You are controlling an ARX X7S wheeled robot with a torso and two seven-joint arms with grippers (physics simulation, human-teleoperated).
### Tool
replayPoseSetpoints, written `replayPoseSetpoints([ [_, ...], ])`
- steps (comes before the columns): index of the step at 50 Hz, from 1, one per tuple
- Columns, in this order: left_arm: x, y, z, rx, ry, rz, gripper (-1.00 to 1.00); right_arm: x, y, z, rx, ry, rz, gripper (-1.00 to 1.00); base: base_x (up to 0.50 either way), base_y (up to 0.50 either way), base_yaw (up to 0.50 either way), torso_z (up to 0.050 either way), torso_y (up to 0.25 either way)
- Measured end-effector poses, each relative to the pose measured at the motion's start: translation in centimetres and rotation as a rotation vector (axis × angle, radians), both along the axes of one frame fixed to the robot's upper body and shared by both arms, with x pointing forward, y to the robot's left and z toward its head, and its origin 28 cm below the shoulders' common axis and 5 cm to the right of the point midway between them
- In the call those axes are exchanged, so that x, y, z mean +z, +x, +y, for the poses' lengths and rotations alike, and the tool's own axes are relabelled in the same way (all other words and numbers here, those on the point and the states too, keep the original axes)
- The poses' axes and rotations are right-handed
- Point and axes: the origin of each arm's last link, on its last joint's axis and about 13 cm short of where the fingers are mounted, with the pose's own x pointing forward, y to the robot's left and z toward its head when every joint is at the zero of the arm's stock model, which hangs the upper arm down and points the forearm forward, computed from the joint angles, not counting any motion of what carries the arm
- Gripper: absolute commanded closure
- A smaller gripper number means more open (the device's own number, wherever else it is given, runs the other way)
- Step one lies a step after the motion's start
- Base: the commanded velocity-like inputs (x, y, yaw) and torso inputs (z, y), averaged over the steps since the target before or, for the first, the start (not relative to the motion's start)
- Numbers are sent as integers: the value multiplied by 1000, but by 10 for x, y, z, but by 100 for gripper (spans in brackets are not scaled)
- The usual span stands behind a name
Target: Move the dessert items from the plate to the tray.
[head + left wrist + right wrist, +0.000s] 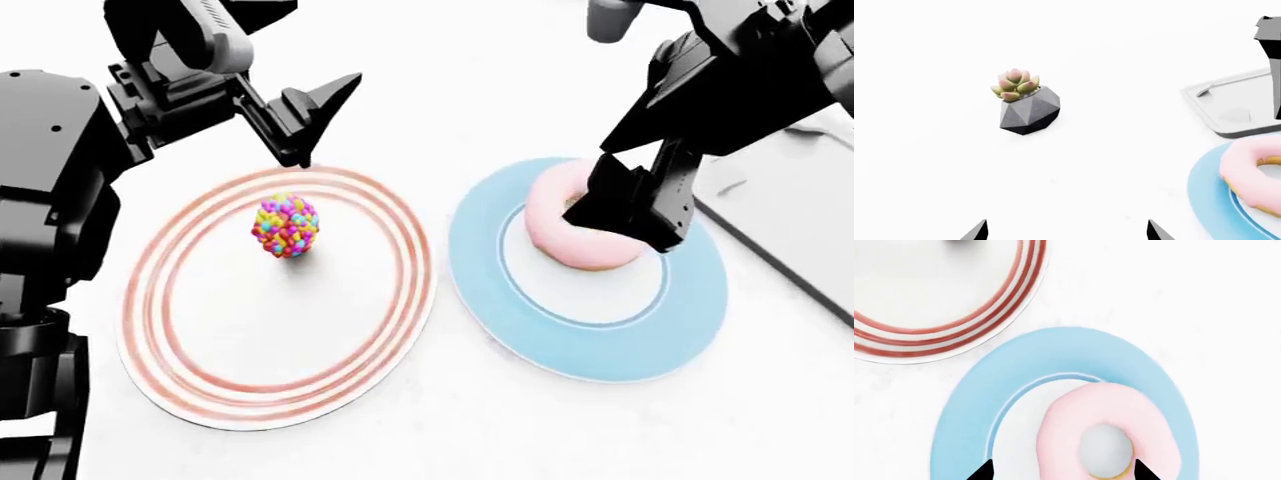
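Note:
A pink-frosted donut (567, 235) lies on the blue plate (587, 340). My right gripper (630, 210) hangs open just over it. In the right wrist view its tips flank part of the donut (1107, 435) without closing on it. The candy-bead ball (286, 225) rests on a white plate with red rings (274, 390). My left gripper (324, 118) is open and empty above that plate's far edge. The left wrist view shows the donut (1254, 175) and the light grey tray (1234, 107) beyond it. In the head view the tray (787, 215) lies at the right edge.
A succulent in a dark faceted pot (1024, 105) stands on the white tabletop ahead of my left gripper (1067, 232). The red-ringed plate (941, 315) and the blue plate (1054, 355) lie close side by side. The right arm hides part of the tray.

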Motion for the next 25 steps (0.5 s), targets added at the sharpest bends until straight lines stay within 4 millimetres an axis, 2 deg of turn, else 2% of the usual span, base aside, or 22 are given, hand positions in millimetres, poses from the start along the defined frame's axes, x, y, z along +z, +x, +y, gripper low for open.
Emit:
replayPoseSetpoints([
  [9,10,6,1,40,-52,-29,-100,4,-5,0,-3,-37,17,-100,0,0,0,0,0],
  [25,3,5,2,57,-78,-5,-100,-3,6,0,17,-51,85,-100,0,0,0,0,0],
])
